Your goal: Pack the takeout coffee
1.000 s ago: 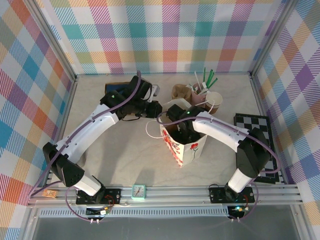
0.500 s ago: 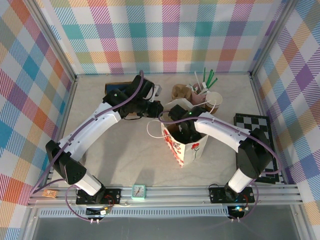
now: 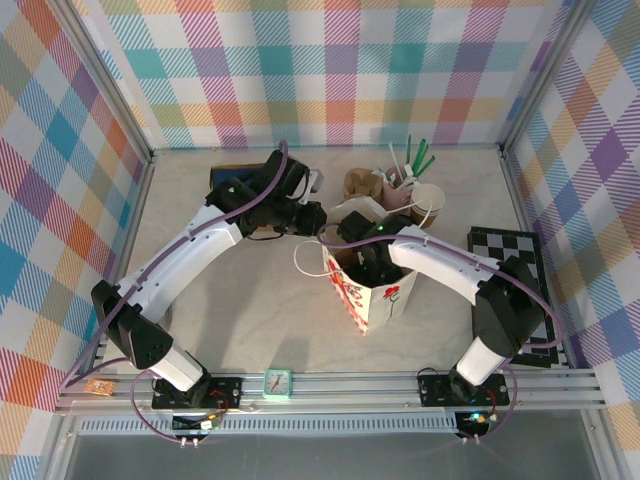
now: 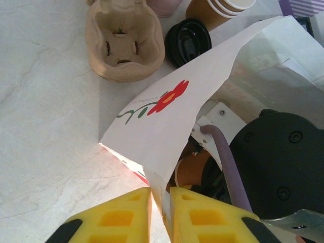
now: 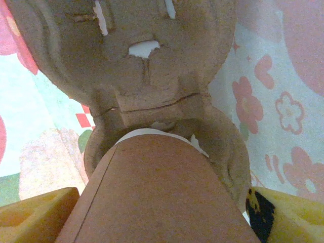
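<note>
Takeout coffee (image 5: 152, 202) sits clamped between my right jaws, down inside the paper bag (image 4: 167, 116), pulp carrier (image 5: 152, 86) just beneath. Left jaws stand part open around the bag's rim. If that pinch slips, the wall could fold in and tip it.

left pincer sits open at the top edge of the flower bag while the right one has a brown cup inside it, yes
Yes: the left wrist view shows the left pincer part open at the top edge of the flower bag. The right pincer does have a brown cup between its fingers inside it.
</note>
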Available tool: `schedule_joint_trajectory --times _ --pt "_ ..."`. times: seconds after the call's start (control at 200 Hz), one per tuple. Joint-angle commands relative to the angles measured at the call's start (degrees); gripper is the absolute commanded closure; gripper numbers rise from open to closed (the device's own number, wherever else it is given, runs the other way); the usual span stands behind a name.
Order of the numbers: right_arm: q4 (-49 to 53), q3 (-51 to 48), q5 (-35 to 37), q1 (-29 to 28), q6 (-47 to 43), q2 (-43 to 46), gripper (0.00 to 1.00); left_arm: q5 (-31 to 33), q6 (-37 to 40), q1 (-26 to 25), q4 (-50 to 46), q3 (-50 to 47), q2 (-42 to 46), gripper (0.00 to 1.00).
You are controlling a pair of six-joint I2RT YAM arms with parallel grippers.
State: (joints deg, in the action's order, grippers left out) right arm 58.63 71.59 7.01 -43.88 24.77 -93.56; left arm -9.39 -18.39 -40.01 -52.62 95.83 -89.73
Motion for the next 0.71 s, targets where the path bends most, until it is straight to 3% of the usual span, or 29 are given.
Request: schedule_joint_trajectory --times 0.0,0.7 --pt "0.2 -0.9 0.2 0.3 -0.3 1.0 0.72 -0.5 1.2 -1.0 -1.7 1.8 0.4 0.82" --pt "1.0 -1.8 0.6 0.3 0.2 2.4 0.72 0.9 1.4 -1.0 -2.1 2.1 0.3 0.83"
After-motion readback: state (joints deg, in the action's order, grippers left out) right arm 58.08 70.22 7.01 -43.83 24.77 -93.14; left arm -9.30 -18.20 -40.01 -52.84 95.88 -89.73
